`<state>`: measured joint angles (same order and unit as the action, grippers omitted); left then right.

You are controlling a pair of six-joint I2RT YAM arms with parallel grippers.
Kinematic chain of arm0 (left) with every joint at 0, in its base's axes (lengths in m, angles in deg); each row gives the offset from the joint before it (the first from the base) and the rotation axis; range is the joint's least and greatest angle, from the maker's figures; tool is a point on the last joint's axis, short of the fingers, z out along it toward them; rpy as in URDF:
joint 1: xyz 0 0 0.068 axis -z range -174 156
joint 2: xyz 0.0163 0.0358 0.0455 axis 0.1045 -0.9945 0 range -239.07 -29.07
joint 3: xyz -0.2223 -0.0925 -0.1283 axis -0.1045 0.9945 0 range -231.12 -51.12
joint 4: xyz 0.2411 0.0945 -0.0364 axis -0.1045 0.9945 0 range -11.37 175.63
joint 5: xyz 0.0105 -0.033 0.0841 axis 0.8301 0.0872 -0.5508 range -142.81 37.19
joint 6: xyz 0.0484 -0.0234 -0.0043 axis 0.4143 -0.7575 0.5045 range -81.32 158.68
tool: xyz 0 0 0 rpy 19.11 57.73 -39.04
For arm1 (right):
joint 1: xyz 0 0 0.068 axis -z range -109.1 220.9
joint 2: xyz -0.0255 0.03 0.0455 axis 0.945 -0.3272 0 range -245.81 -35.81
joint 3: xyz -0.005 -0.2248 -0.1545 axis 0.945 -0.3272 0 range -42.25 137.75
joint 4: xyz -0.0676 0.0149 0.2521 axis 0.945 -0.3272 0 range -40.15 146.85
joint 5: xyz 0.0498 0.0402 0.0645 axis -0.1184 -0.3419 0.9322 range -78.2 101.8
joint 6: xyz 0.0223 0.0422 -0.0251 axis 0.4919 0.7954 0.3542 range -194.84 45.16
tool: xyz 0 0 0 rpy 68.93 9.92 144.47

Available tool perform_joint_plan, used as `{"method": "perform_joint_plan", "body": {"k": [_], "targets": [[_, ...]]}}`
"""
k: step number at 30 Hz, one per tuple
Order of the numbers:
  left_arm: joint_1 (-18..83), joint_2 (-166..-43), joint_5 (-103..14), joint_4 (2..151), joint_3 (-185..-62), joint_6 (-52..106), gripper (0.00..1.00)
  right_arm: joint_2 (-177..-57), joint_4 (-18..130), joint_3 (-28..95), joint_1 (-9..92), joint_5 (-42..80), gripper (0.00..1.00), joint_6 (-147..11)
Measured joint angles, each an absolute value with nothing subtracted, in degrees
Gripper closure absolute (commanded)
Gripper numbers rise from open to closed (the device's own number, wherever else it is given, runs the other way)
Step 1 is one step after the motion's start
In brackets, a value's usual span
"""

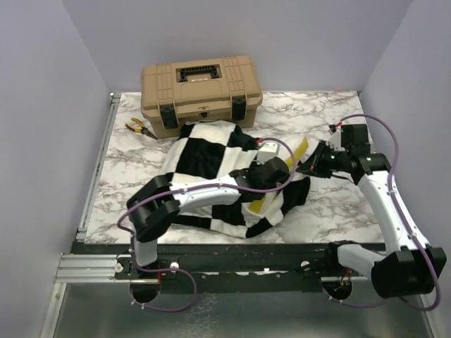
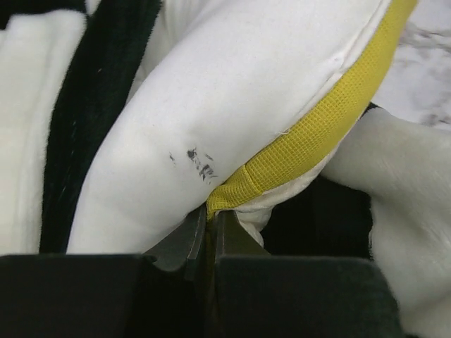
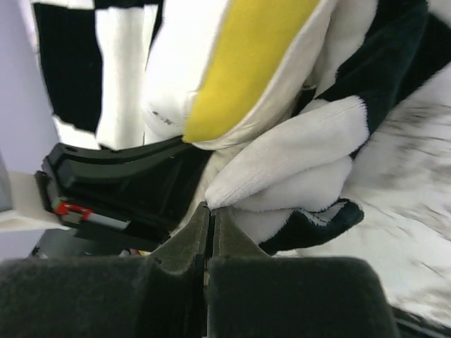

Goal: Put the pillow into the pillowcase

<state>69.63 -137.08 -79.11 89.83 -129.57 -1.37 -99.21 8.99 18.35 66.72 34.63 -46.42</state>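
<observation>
Shows, from above, the pillowcase (image 1: 204, 151) heaped in the middle of the table (image 1: 324, 211), just near of the tan toolbox (image 1: 201, 88), with pliers (image 1: 141, 128) by the toolbox's left end. Leaves most of the pillow (image 1: 299, 149) hidden inside the checked fabric, with only scraps of white and yellow poking out at the right-hand opening. Buries the left gripper (image 2: 208, 227) in that opening, jaws all but together, pinching the yellow edge strip (image 2: 317, 127) where it folds at a corner. Places the right gripper (image 3: 209, 215) just right of it, jaws pressed together on a fold of the pillowcase's fleecy rim. Loses the roots of both pairs of fingers behind dark, blurred foreground in the wrist views. Cannot tell how deep the pillow sits, nor where its far corners lie.
</observation>
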Motion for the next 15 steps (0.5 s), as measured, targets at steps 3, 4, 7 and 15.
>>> {"method": "perform_joint_plan", "body": {"k": [3, 4, 7, 15], "targets": [[68.2, -131.2, -83.4, 94.4, -124.8, -4.2, 1.00, -102.6, 15.4, 14.8, 66.5, 44.1, 1.00, -44.8], [67.8, -129.6, -85.0, 96.6, -123.7, -5.4, 1.00, -104.1, 17.3, 14.0, 66.4, 47.1, 1.00, -44.3], [67.2, -125.6, -89.8, 103.7, -121.3, -9.9, 1.00, -108.7, 19.9, 13.7, 66.1, 53.0, 1.00, -44.5], [67.2, -119.4, -94.2, 113.3, -116.7, -19.3, 1.00, -115.7, 14.4, 16.4, 65.8, 52.1, 0.31, -52.6]]}}
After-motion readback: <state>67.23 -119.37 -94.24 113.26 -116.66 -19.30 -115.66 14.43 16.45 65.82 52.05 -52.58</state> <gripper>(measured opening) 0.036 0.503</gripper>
